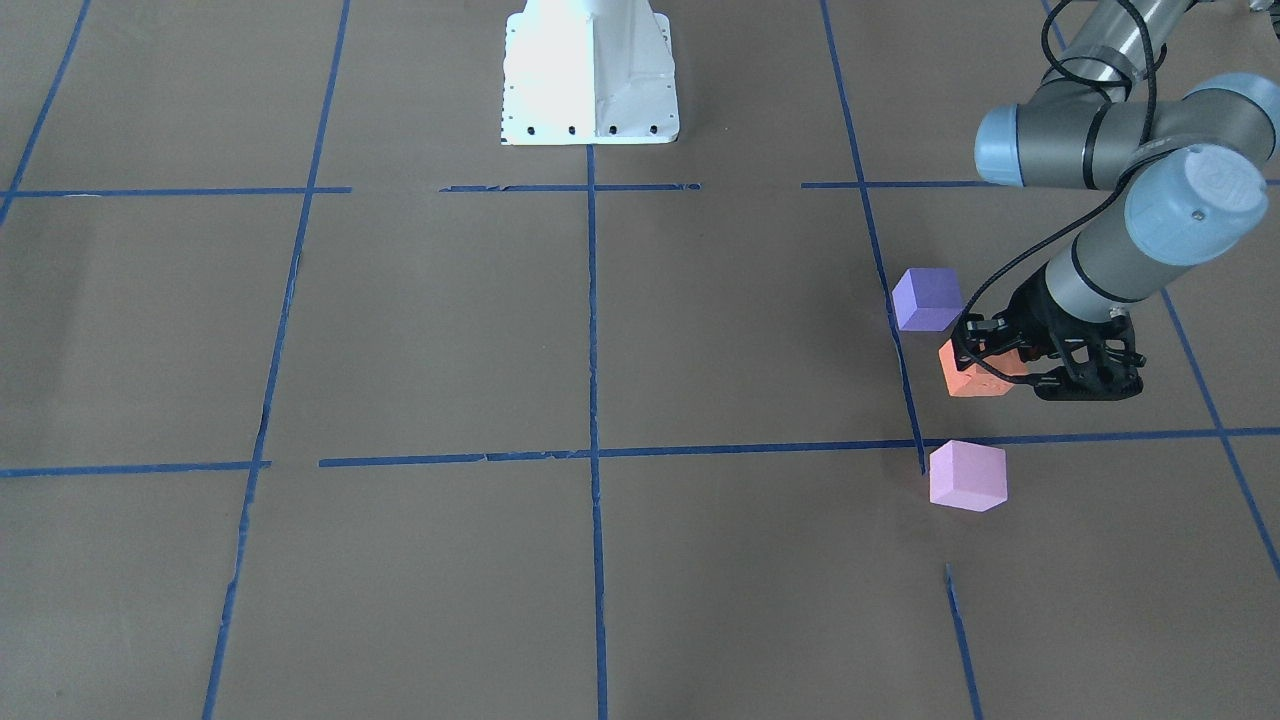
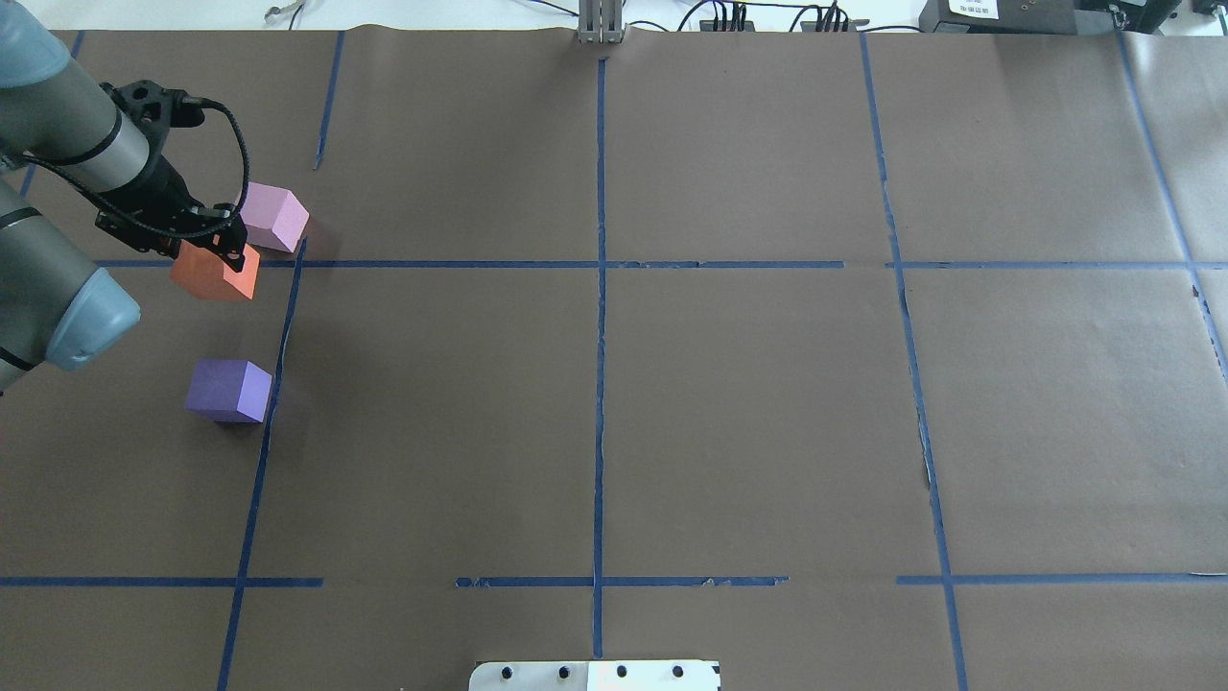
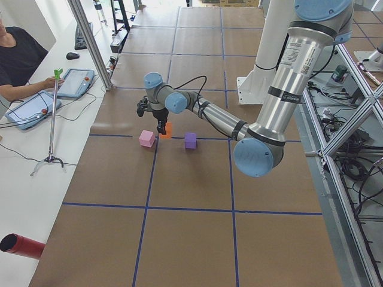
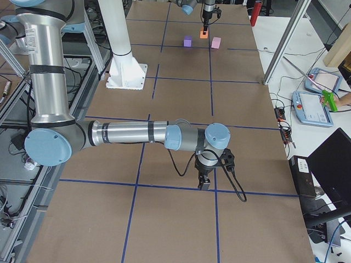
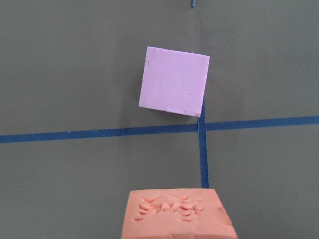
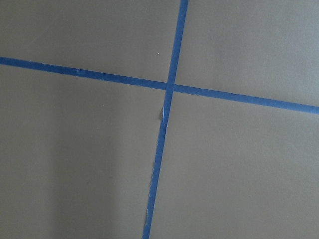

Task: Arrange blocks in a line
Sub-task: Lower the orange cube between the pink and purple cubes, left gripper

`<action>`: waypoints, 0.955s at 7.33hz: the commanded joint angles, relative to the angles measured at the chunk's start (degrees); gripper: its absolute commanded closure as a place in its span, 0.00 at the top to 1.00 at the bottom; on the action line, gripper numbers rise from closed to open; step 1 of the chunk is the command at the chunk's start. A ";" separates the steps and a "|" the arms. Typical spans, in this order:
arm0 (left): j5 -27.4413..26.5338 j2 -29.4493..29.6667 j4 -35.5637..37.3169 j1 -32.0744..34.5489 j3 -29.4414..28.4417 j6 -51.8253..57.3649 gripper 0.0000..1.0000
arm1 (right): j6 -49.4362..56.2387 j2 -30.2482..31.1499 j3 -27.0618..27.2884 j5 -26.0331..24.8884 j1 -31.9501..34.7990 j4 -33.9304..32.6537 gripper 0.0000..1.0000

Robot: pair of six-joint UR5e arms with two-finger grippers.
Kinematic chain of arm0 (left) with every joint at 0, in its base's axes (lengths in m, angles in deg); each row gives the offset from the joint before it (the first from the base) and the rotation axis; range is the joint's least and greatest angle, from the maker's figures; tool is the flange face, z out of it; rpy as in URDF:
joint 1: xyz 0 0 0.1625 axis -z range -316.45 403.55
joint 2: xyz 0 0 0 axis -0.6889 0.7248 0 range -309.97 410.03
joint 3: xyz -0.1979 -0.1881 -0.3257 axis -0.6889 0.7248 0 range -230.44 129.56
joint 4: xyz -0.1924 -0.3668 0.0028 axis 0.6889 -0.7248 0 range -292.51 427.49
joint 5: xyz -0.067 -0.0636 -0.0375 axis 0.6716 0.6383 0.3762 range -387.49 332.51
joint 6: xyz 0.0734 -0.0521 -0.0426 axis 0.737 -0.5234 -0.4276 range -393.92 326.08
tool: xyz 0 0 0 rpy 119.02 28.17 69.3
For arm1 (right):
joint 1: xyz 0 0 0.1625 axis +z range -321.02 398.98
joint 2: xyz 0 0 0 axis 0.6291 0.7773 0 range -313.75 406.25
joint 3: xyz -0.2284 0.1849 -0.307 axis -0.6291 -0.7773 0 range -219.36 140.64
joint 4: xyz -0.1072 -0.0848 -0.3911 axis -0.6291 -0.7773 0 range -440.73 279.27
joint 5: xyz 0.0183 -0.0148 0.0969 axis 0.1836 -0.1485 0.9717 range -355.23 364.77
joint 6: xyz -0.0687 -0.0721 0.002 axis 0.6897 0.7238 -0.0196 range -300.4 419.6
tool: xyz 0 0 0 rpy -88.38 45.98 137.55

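My left gripper is shut on the orange block, low over the table at its left end. It also shows in the overhead view, with the orange block under it. The pale pink block lies just beyond it at a tape crossing, and the violet-blue block lies nearer the robot. In the left wrist view the orange block is at the bottom and the pink block above. My right gripper shows only in the exterior right view; I cannot tell if it is open.
Brown paper with a blue tape grid covers the table. The robot's white base stands at the middle of the near edge. An operator with tablets sits beyond the far edge. A red tube stands on the white surface beside the paper.
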 commanded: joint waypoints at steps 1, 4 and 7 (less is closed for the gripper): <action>-0.11 0.29 -3.06 -1.20 -3.19 -0.21 0.11 | 0.08 0.00 0.08 0.00 0.00 0.00 1.00; -0.11 0.29 -5.98 -1.20 -6.27 -0.04 0.10 | -0.01 0.00 0.00 0.00 0.00 0.00 1.00; -0.29 0.37 -8.26 -1.73 -8.47 -0.12 0.10 | 0.08 0.00 0.08 0.00 0.00 0.00 1.00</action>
